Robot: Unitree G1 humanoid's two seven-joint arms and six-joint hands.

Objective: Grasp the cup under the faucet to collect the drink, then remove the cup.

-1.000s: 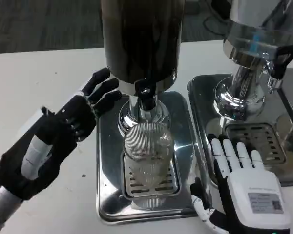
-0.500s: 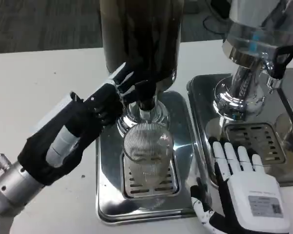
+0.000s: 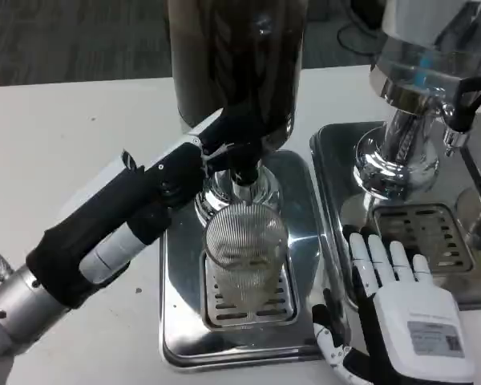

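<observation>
A clear ribbed cup (image 3: 244, 255) stands upright on the drip grate (image 3: 247, 298) of the left dispenser, directly below the black faucet (image 3: 242, 170). Above the faucet rises the dark drink tank (image 3: 234, 60). My left hand (image 3: 204, 156), in a black glove, reaches to the faucet, its fingers touching the tap lever just under the tank. My right hand (image 3: 389, 301) lies flat and open at the right of the cup, fingers spread on the edge between the two trays, not touching the cup.
The steel drip tray (image 3: 176, 321) under the cup has raised edges. A second dispenser (image 3: 421, 88) with its own tray (image 3: 417, 233) and black tap (image 3: 463, 100) stands at the right. Bare white table (image 3: 72, 136) lies to the left.
My left hand has moved up and right from beside the tray to the faucet lever. The cup and my right hand have stayed where they were.
</observation>
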